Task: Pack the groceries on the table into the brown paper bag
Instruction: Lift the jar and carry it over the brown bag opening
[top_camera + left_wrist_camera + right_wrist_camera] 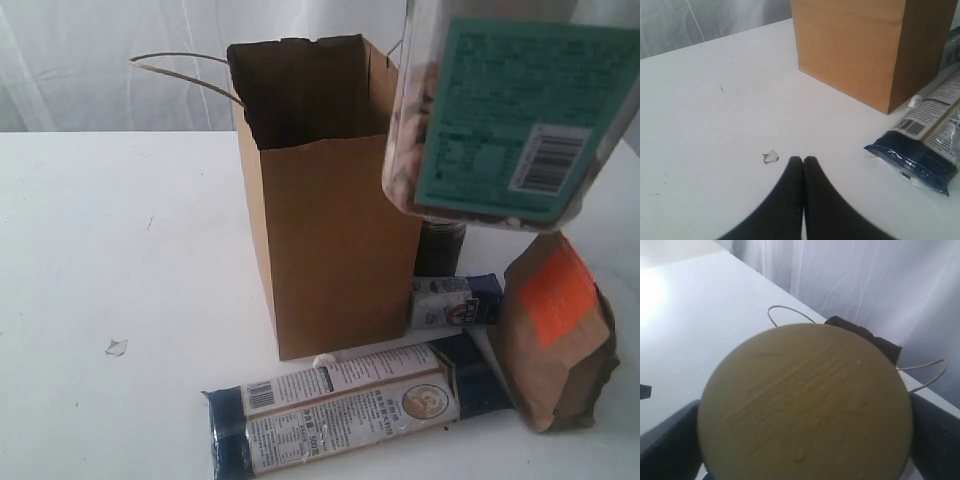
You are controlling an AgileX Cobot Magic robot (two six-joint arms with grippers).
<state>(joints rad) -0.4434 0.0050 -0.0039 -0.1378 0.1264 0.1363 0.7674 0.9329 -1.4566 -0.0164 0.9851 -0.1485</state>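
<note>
The brown paper bag (330,220) stands upright and open on the white table (100,250). My right gripper (804,437) is shut on the gold-lidded jar (510,110), which hangs in the air to the right of the bag's mouth. Its gold lid (805,400) fills the right wrist view, with a finger (670,440) on each side. The long navy-tan packet (350,405) lies in front of the bag. To the bag's right are the brown pouch (555,330), the small blue-white packet (455,300) and the dark can (440,248). My left gripper (803,160) is shut and empty, low over the table.
A tiny clear wrapper scrap (771,156) lies on the table beyond the left fingertips. A small white cap (325,358) shows between the bag and the long packet. The bag's string handles (790,310) stick out on both sides. A white curtain hangs behind the table.
</note>
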